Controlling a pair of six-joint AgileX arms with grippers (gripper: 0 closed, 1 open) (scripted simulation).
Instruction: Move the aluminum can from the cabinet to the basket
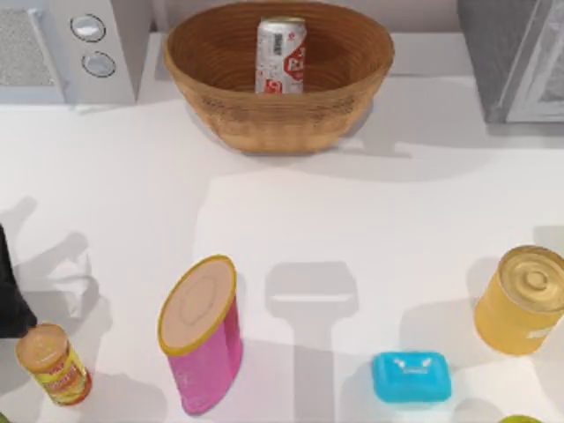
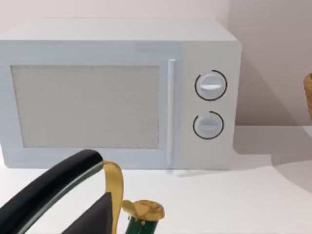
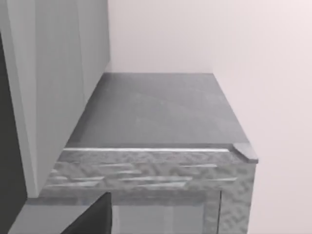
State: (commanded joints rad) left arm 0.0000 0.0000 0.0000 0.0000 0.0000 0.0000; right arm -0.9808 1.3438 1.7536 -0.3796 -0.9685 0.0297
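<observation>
The aluminum can (image 1: 280, 55), silver-white with red lettering, stands upright inside the wicker basket (image 1: 264, 115) at the back middle of the table. The grey speckled cabinet (image 1: 515, 57) stands at the back right, and its top (image 3: 156, 112) is seen close up in the right wrist view. My left gripper (image 1: 11, 295) hangs at the table's left edge, near the small jar, facing the microwave. My right gripper (image 3: 92, 219) is beside the cabinet, near its upper edge. Neither gripper touches the can.
A light-grey microwave (image 1: 62, 48) with two knobs (image 2: 210, 105) stands at the back left. Along the front stand an orange-labelled jar (image 1: 53, 363), a pink canister (image 1: 203, 335), a blue box (image 1: 411, 377) and a golden tin (image 1: 522, 300).
</observation>
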